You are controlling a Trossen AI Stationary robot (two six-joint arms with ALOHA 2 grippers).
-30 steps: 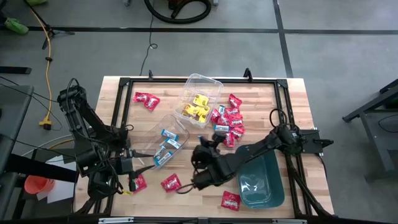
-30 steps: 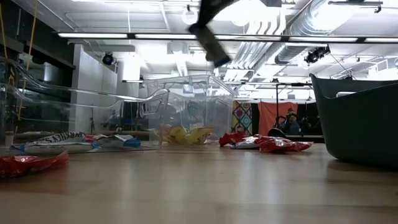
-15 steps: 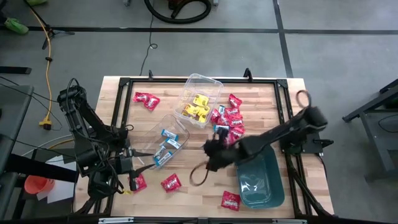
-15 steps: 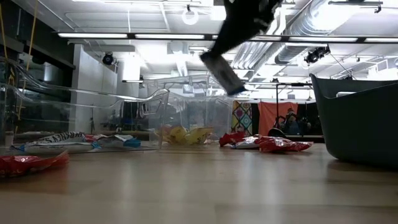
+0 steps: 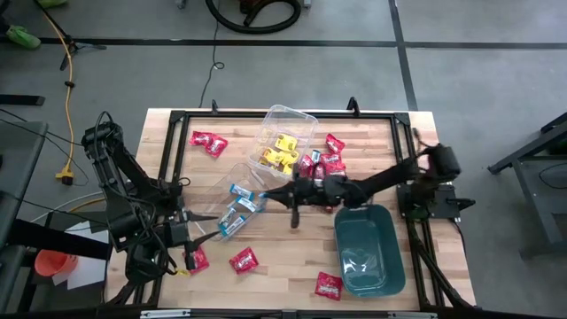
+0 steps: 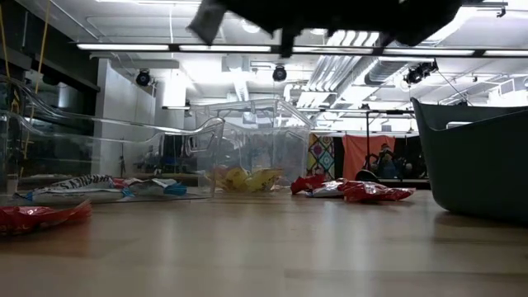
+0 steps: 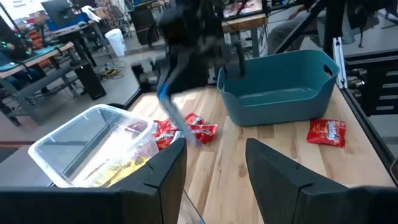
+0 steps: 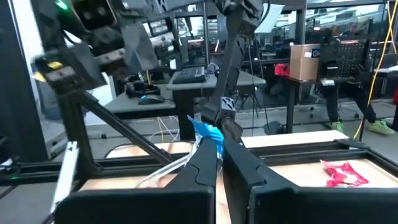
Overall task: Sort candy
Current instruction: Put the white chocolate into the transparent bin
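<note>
My right gripper [image 5: 270, 194] reaches level across the table's middle, shut on a light blue-and-white candy packet [image 8: 207, 132]. It stands just beside a clear tub [image 5: 239, 199] that has blue-and-white packets [image 5: 236, 213] in it. My left gripper [image 5: 197, 221] is above that tub's near left end. A second clear tub [image 5: 282, 142] with yellow candy stands upright at the far middle. Red packets [image 5: 326, 168] lie heaped to its right, and single ones [image 5: 208, 140] [image 5: 243, 260] [image 5: 329, 284] lie about the table. My left gripper is part open with nothing between its two fingers [image 7: 165, 180], coming level from the table's left. The first tub rests flat on the table. My right gripper pinches the packet [image 8: 210, 138] between its fingertips [image 8: 202, 163], fingers level and pointing toward the table's left. The packet is clear of the table.
A teal bin [image 5: 368, 252] stands at the near right, under the right arm's reach. A black frame [image 5: 177, 120] runs along the table's edges. Bare wood lies at the near middle [image 5: 283, 266].
My right gripper has swung from pointing down over the near middle to level. It has risen and gone toward the far left, up to the nearer clear tub, carrying the blue-and-white packet. The left arm and the tub have kept still.
</note>
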